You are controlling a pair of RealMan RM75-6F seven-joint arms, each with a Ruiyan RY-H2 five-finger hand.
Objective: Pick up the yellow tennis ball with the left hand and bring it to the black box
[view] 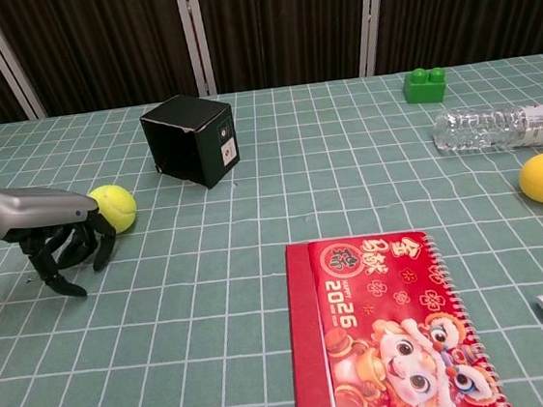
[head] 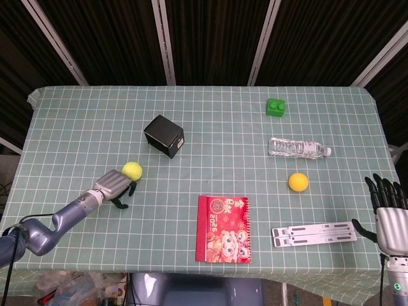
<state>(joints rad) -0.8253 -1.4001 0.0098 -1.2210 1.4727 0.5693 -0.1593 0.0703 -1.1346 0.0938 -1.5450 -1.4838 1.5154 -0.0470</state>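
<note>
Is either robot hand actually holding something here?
No. The left hand only touches the side of the yellow tennis ball, fingers hanging beside it; the right hand is empty.

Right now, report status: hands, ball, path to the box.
Left hand behind tennis ball, fingers down, no grip. Right hand open at table edge. Ball on cloth, short of black box. Path unobstructed.
</note>
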